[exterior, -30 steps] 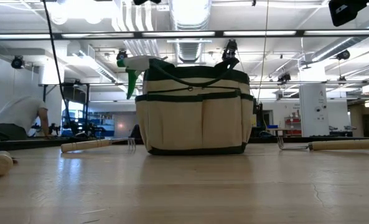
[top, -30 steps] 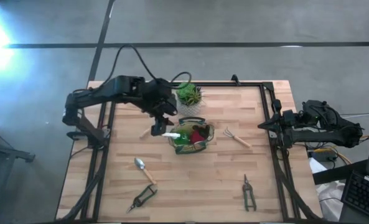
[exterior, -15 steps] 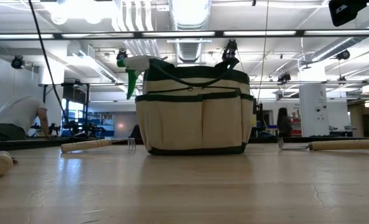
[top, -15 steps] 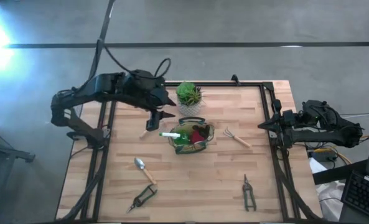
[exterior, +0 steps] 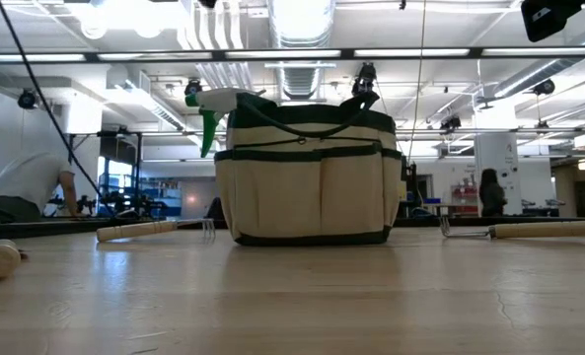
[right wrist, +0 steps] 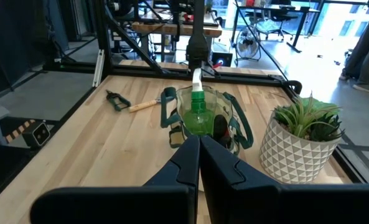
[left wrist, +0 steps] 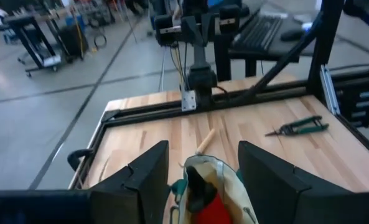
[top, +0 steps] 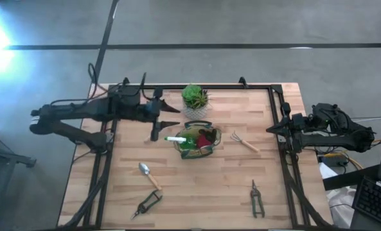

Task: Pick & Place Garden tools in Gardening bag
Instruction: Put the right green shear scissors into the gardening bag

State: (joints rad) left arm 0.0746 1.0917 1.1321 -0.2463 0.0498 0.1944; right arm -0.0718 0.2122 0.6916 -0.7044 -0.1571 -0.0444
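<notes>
Gardening bag (top: 197, 142): upright near the table's (top: 196, 199) middle, just in front of the potted plant (top: 194, 98); holds a green-and-white tool (top: 175, 138), nozzle poking over the rim, and a red-and-black item (top: 206, 138). Rake fork (top: 244, 141): flat on the wood beside the bag, toward the right arm. Trowel (top: 148, 174), one pruner (top: 146, 204) and a second pruner (top: 257, 198): along the near edge, well apart from the bag. Left gripper (top: 169, 117): fingers half open, empty, above the table beside the bag. Right gripper (top: 271, 130): fingers pressed together, empty, parked at the table's right edge.
</notes>
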